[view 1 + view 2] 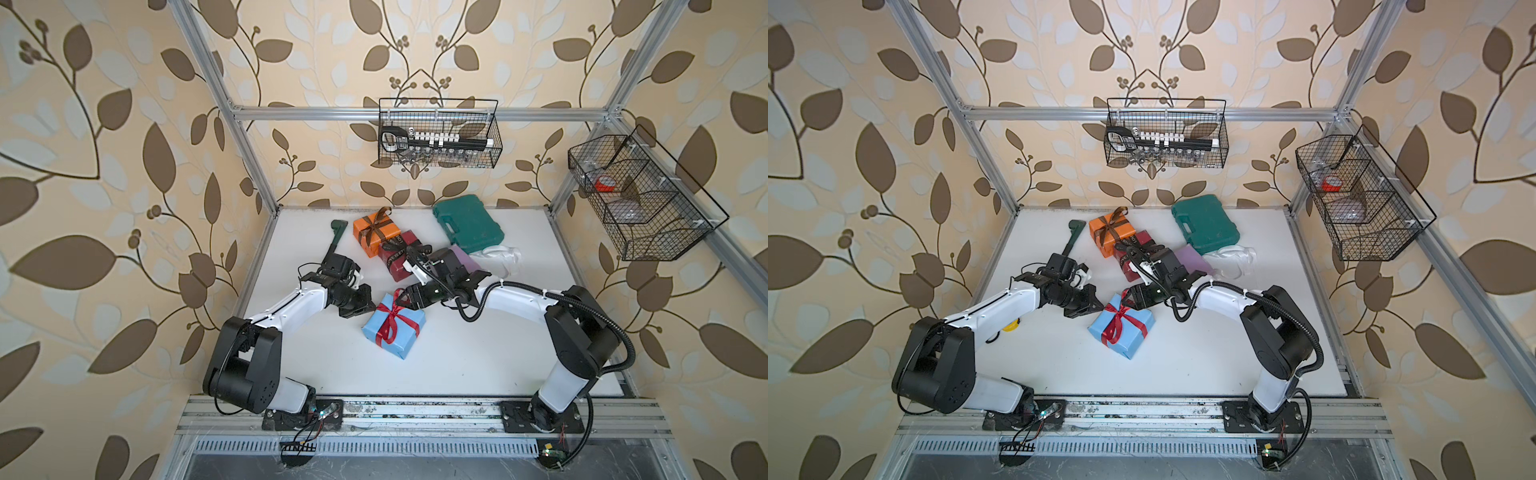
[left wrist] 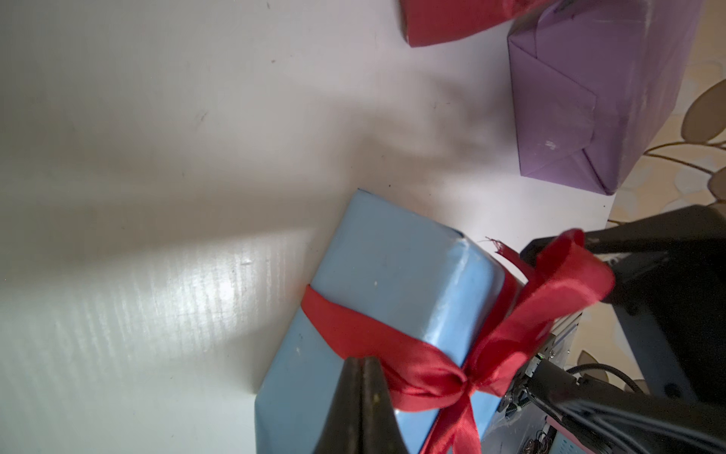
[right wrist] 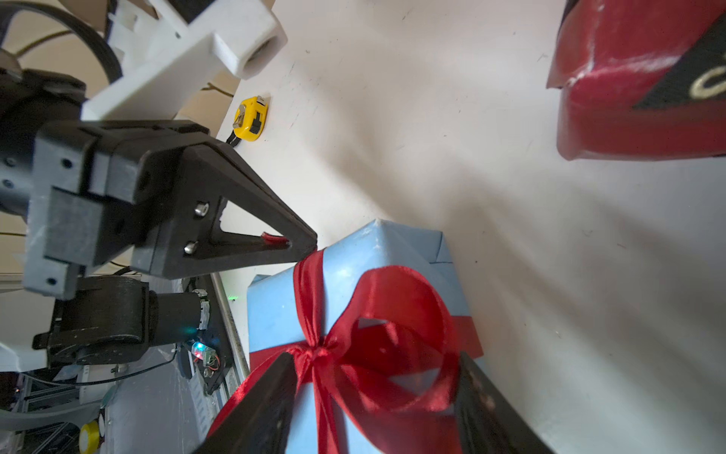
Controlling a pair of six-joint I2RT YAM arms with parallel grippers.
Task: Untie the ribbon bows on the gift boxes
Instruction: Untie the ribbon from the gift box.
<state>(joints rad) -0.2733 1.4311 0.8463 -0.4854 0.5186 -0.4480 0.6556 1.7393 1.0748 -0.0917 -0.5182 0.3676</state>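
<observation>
The white tabletop (image 1: 457,365) fills the middle of both top views. Toward its upper right lies a green plastic case (image 1: 467,224), the biggest loose object.

Of the four gift boxes, the light blue box (image 1: 409,328) sits alone near the centre, turned at an angle. It is wrapped in a red ribbon (image 1: 392,318) with its bow still knotted. The other three cluster above it. The orange box (image 1: 365,232) is at the upper left of the group, with a brown ribbon (image 1: 376,226) tied in a bow. The dark red box (image 1: 405,259) touches it on the lower right and carries a black ribbon (image 1: 395,247) with pale lettering. The lilac box (image 1: 467,259) is partly hidden behind the right arm. A white ribbon (image 1: 500,255) lies in a loose heap on the tabletop just beside the lilac box, below the green case.

Both arms reach in from the lower edge and meet at the light blue box. The left tool (image 3: 310,245) has its jaws pressed together at the box's upper-left corner. A sliver of red ribbon shows between them in the right wrist view. The right tool (image 3: 375,359) stands with its jaws apart over the bow, one red loop lying between them.

A dark green handled implement (image 1: 334,237) lies at the upper left of the tabletop. A small yellow tape measure (image 3: 251,118) sits near the left edge.
</observation>
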